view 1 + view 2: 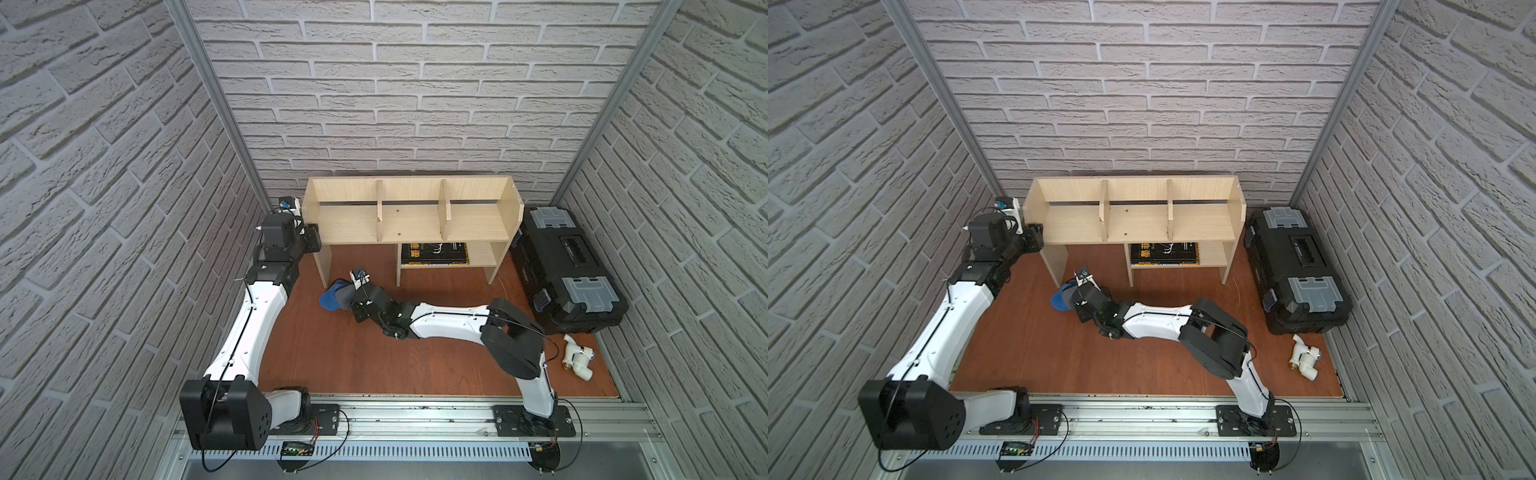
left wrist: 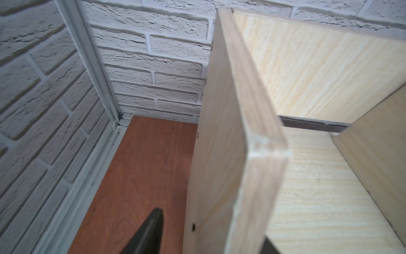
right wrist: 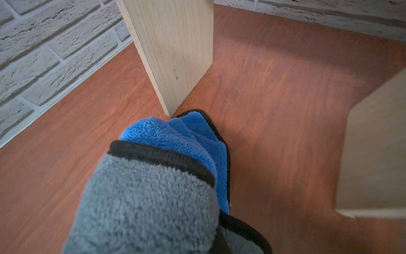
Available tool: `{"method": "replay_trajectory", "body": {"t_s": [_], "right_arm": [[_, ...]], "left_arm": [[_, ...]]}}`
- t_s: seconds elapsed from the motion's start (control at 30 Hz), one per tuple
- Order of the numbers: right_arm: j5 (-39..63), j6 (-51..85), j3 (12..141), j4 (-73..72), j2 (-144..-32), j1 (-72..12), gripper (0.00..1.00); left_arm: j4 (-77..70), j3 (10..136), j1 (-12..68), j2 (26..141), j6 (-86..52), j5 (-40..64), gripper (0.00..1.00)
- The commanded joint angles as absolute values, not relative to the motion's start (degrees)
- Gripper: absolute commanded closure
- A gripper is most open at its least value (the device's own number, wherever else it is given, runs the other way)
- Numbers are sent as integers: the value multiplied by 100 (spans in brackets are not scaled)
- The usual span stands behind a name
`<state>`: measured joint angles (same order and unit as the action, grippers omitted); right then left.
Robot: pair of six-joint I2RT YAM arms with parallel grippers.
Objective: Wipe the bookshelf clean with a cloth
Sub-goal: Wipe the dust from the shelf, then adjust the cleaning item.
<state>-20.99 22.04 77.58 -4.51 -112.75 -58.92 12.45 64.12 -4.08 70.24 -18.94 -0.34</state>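
Cloth (image 3: 153, 198) clamped in right gripper (image 1: 352, 300), ready to wipe.
Left gripper (image 1: 313, 237), jaws apart, straddles bookshelf's (image 1: 411, 224) end panel (image 2: 230, 132), probably to steady it.

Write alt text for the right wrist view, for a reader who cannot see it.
A bunched cloth, grey side nearest and blue beyond with black edging, fills the foreground on the red-brown table. Its blue tip sits right at the foot of a pale bookshelf upright; a brick wall stands behind.

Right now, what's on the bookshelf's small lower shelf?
A black book lies flat on the lower shelf, beside bare wood; its rear is hidden under the upper board of the bookshelf.
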Motion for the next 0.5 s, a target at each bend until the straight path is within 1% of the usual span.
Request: {"method": "replay_trajectory", "body": {"t_s": [0.0,0.13,0.23,0.3,0.37,0.4,0.47], "right_arm": [[-1986,2118,7409,-543,-9763,-5924,97],[-1550,2135,6606,-318,-8394,-5906,97],[-1163,2141,5997,-199,-7314,-5857,97],[-888,2195,5606,-188,-6590,-5763,97],[-531,2226,5159,-327,-5836,-5630,97],[-377,2287,4963,-435,-5532,-5553,98],[131,2568,4489,-835,-4915,-5323,98]], "left_arm": [[1484,6572,-448,6631,-2333,-234,1],[2171,6913,-459,6142,-2566,-321,1],[2303,6833,-439,5534,-2760,135,2],[2245,6639,-356,5149,-2876,920,2],[1881,6232,-138,4800,-3148,2105,2],[1615,6000,17,4670,-3324,2658,2],[608,5352,523,4426,-4096,3712,2]]}}
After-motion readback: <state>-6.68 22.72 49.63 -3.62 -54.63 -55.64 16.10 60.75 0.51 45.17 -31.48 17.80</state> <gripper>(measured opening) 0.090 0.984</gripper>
